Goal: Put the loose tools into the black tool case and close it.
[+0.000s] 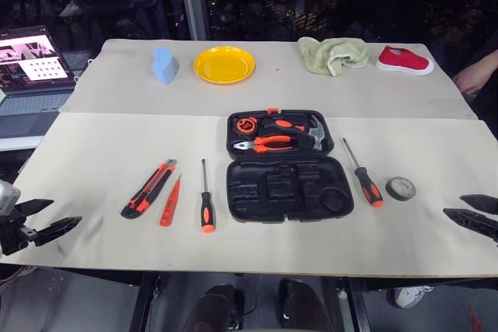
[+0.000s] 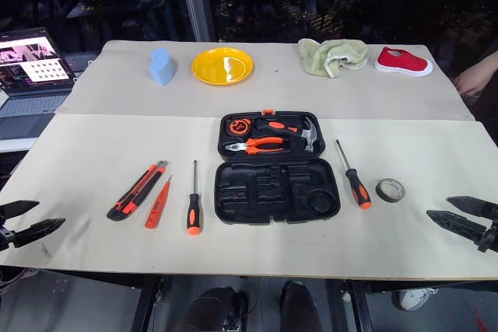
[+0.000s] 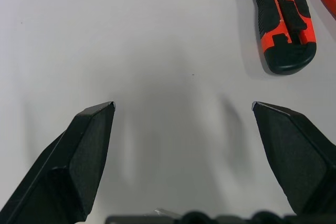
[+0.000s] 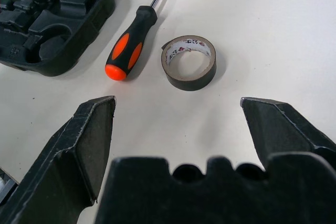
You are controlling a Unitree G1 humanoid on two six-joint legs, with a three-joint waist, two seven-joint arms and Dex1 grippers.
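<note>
Only some of the tools are packed: the black moulded-plastic tool case point(image 1: 288, 167) lies open, five loose tools scattered from nine to three o'clock; left gripper point(image 3: 184, 107) and right gripper point(image 4: 178, 100) are spread wide, empty.

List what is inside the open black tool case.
The black moulded-plastic tool case holds orange-handled pliers, a hammer and a round orange-and-black item in the far half; the near half's recesses are empty. Anything beneath them is hidden.

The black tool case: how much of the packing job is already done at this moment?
Only some of the tools are packed. The black tool case lies open. Nothing is in hand: the left gripper and right gripper are open and empty. Left to do: utility knife, tester screwdriver, two screwdrivers and tape roll lie on the table; then close the case.
</note>
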